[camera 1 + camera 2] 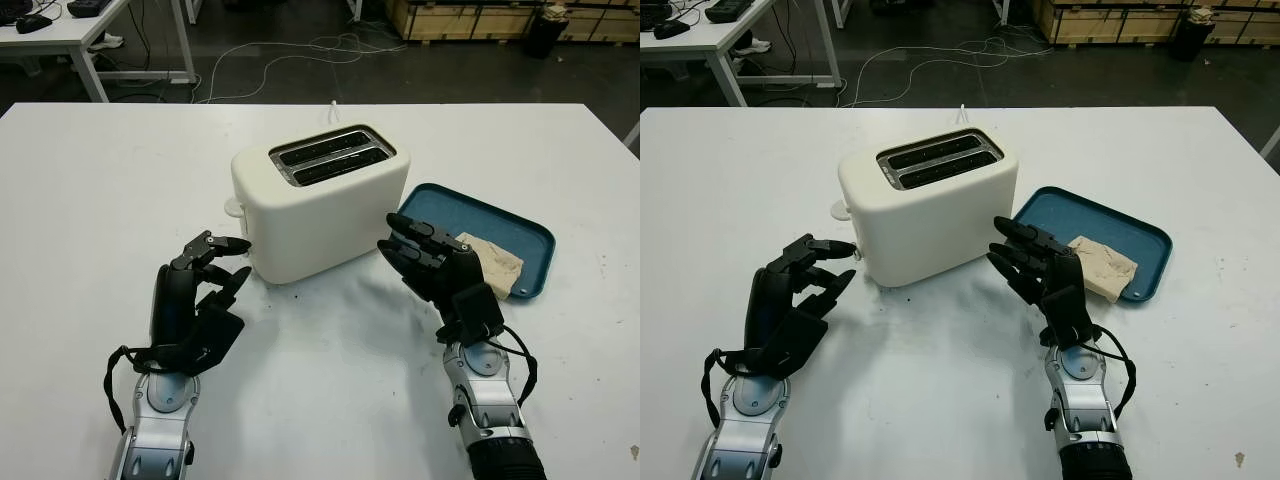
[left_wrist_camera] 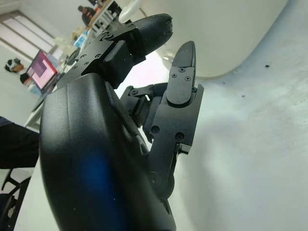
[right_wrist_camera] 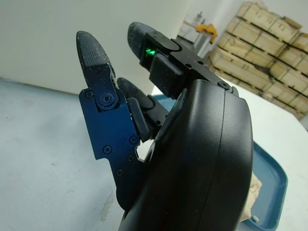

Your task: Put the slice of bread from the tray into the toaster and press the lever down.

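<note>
Bread (image 1: 497, 265) rests tilted over the near rim of the blue tray (image 1: 520, 228) at the right of the white desk (image 1: 100, 180), a pale, rough-crusted slice partly hidden behind the right hand (image 1: 425, 258); its long axis cannot be told. Beside the tray stands a smooth cream toaster (image 1: 315, 200) with rounded corners, its two slots running obliquely across the desk. The right hand is open, holding nothing, between toaster and tray. The left hand (image 1: 200, 285) is open near the toaster's left end.
</note>
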Motion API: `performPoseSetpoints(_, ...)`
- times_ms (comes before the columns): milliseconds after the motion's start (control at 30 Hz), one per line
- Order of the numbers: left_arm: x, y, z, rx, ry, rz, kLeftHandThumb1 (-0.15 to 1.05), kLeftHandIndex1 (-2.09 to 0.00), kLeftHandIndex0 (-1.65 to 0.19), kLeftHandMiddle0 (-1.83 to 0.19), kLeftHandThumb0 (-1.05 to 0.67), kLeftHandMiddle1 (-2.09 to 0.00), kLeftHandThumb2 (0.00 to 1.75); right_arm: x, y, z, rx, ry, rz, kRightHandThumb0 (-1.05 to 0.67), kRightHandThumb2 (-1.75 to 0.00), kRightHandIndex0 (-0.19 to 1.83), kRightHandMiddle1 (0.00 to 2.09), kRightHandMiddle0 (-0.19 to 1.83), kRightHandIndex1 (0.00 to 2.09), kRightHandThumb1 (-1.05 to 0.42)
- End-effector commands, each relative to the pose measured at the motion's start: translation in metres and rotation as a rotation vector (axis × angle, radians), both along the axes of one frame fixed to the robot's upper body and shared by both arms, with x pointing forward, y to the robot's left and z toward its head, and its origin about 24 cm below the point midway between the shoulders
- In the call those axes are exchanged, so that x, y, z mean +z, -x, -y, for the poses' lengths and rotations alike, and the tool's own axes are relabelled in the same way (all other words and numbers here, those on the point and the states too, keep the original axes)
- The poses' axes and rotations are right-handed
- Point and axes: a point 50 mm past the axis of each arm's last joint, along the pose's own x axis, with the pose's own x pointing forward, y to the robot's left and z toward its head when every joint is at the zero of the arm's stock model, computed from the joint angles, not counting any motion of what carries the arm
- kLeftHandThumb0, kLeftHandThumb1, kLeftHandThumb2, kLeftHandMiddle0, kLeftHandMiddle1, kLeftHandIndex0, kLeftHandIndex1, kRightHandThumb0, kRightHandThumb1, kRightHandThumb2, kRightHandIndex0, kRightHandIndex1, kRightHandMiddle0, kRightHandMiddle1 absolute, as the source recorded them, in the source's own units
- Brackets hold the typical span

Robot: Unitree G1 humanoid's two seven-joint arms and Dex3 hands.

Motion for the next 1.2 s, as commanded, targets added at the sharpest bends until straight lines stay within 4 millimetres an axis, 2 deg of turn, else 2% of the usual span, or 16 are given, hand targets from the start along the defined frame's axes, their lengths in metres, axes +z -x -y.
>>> performPoseSetpoints(0, 0.001, 0.002, 0.001, -0.011, -0.002, 0.01, 0.92, -0.88, -0.63, -0.63, -0.25, -1.35, 0.19, 0.002, -0.002, 0.002, -0.002, 0.004, 0.011, -0.55, 0.0, 1.04, 0.04, 0.99, 0.1, -0.81)
performPoseSetpoints(333, 0.001, 0.002, 0.002, -0.033, -0.01, 0.005, 0.92, -0.89, -0.62, -0.63, -0.24, -1.36, 0.2, 0.0, 0.001, 0.002, 0.011, 0.007, 0.009, -0.55, 0.0, 1.03, 0.02, 0.99, 0.12, -0.81)
performPoseSetpoints(500, 0.002, 0.002, 0.001, -0.031, -0.003, 0.008, 0.92, -0.89, -0.62, -0.62, -0.24, -1.36, 0.2, 0.011, 0.01, 0.012, 0.074, 0.035, 0.126, -0.54, 0.0, 1.0, 0.0, 0.95, 0.12, -0.81)
performPoseSetpoints(633, 0.002, 0.002, 0.001, -0.039, 0.005, 0.005, 0.92, -0.89, -0.62, -0.62, -0.24, -1.36, 0.2, 0.031, 0.027, 0.041, 0.017, 0.269, 0.334, -0.53, 0.0, 0.98, 0.0, 0.92, 0.1, -0.78)
performPoseSetpoints(767, 0.004, 0.001, 0.0, -0.039, -0.007, 0.011, 0.92, -0.89, -0.61, -0.62, -0.23, -1.35, 0.2, 0.043, 0.041, 0.069, -0.053, 0.536, 0.447, -0.57, -0.01, 0.89, 0.0, 0.82, 0.04, -0.79)
performPoseSetpoints(933, 0.005, -0.001, 0.002, -0.051, -0.006, 0.014, 0.92, -0.89, -0.61, -0.62, -0.22, -1.34, 0.2, 0.041, 0.044, 0.097, -0.078, 0.755, 0.454, -0.6, 0.0, 0.76, 0.0, 0.7, 0.0, -0.8)
performPoseSetpoints(1167, 0.007, -0.002, 0.001, -0.043, 0.006, 0.016, 0.92, -0.9, -0.62, -0.62, -0.23, -1.37, 0.19, 0.032, 0.043, 0.123, -0.135, 1.081, 0.504, -0.71, 0.0, 0.54, 0.0, 0.53, 0.0, -0.79)
